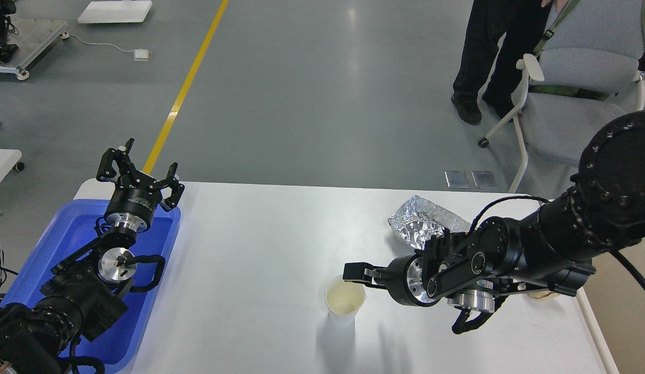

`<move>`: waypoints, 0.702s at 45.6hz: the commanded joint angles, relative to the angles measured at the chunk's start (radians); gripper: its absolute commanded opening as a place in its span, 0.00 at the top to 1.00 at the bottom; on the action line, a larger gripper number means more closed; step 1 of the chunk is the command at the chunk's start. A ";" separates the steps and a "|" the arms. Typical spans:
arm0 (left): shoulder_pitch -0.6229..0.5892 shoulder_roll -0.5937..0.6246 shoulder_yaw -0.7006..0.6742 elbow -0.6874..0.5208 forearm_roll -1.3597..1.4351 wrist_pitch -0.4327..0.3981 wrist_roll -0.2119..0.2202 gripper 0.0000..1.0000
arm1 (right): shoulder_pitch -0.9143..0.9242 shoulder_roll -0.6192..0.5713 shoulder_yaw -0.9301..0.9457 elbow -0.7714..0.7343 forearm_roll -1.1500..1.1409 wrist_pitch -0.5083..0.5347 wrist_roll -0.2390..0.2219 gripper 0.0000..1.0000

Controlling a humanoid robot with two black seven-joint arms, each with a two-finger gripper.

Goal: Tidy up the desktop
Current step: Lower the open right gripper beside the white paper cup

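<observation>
Desktop fills the lower frame; a cup stands lower centre, just left of the right gripper, whose finger state I cannot tell. Left gripper is spread, far left.

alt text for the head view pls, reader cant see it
The right gripper reaches to the rim of a translucent plastic cup standing on the white rectangular desktop, crumpled silver foil behind it. The left gripper hangs open over a blue plastic tray.
</observation>
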 commanded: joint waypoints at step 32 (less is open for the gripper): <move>0.000 0.000 0.000 0.000 0.000 0.000 0.000 0.00 | -0.160 0.000 0.062 -0.074 0.010 -0.067 -0.001 0.00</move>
